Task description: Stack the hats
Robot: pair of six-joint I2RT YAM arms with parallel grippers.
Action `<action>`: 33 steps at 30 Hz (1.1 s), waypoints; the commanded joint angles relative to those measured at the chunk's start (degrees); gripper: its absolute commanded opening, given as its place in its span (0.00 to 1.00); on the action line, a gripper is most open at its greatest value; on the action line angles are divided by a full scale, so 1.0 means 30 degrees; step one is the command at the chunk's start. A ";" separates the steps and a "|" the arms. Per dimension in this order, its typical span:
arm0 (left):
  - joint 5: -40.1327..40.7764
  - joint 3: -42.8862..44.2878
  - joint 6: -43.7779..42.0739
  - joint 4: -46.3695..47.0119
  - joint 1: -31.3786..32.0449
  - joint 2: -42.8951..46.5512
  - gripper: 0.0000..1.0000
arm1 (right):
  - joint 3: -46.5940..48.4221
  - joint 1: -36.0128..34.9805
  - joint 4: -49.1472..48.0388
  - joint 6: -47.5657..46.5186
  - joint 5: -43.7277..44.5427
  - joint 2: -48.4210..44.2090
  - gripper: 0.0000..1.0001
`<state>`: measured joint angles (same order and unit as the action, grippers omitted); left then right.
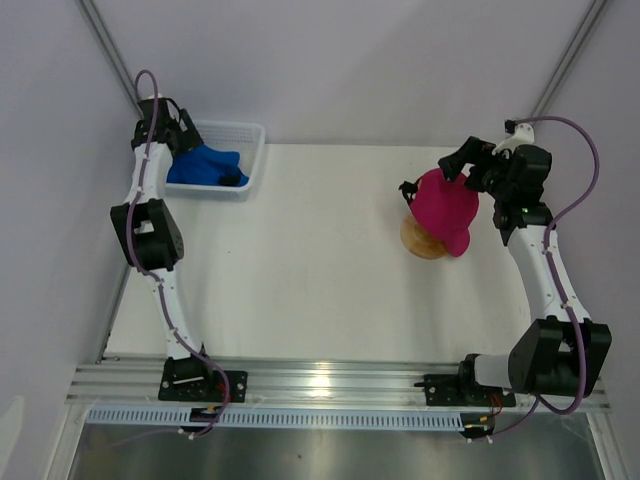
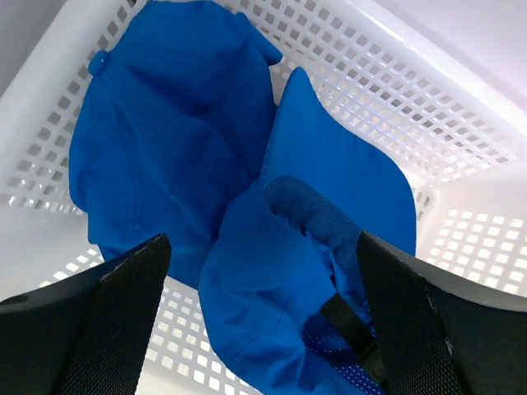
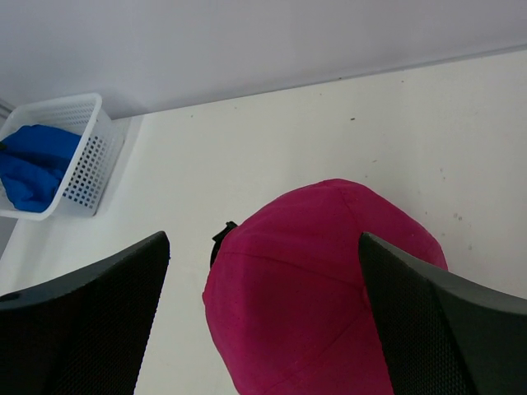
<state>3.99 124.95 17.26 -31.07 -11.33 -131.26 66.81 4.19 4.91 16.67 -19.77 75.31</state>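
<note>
Both grippers stand with their jaws spread wide and nothing held between them. The left gripper (image 2: 262, 247) hangs inside the white mesh basket (image 2: 395, 74), its two black fingers set well apart, directly above a pair of royal blue hats. The rounded blue cap (image 2: 165, 123) lies crown up towards the basket's far left corner, the button at its top showing near the rim. The upturned blue cap (image 2: 329, 197) lies just beside it and partly over it, touching it along a fold, its brim pointing away from the wrist camera, its mesh lining and a black strap showing close to the right finger. Whether either finger touches the fabric cannot be told. In the top view this basket sits at the far left corner of the white table (image 1: 300, 270), with the left arm stretched out to it. The right gripper (image 3: 263, 243) hovers just over the magenta cap (image 3: 313, 280), which fills the gap between its fingers in the wrist view without being clamped. That cap sits crown up on the round wooden stand (image 1: 420, 242) on the right side of the table, well apart from the basket, its brim drooping over the near right edge of the stand. Whether another hat lies beneath it cannot be told.
</note>
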 commanded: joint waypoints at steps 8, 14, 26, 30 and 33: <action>-0.3144 0.2825 -0.1124 -0.0220 -0.0646 -0.2037 0.80 | 0.0641 -0.0369 -0.2251 0.0421 0.0290 0.0591 0.99; -0.4550 0.2298 -0.1006 -0.0161 -0.0588 -0.1774 0.70 | 0.0964 -0.0750 -0.1753 0.0216 0.0759 0.0445 0.99; -0.8944 0.0251 0.0077 0.0569 -0.0442 0.3484 0.01 | -0.0384 -0.2062 -0.3628 0.1447 -0.0851 -0.1459 0.99; -1.0057 -0.1099 0.0544 0.1770 0.0144 0.7381 0.01 | -0.0559 -0.3381 -0.5265 0.2411 -0.2342 -0.2016 0.99; -1.1494 -0.1715 0.0926 0.2446 0.0904 0.9295 0.01 | -0.0326 -0.4643 -0.6234 0.2647 -0.3136 -0.1871 0.99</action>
<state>-22.92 119.66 17.58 -30.55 -11.49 -115.46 65.36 -6.81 -7.40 22.70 -25.10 70.65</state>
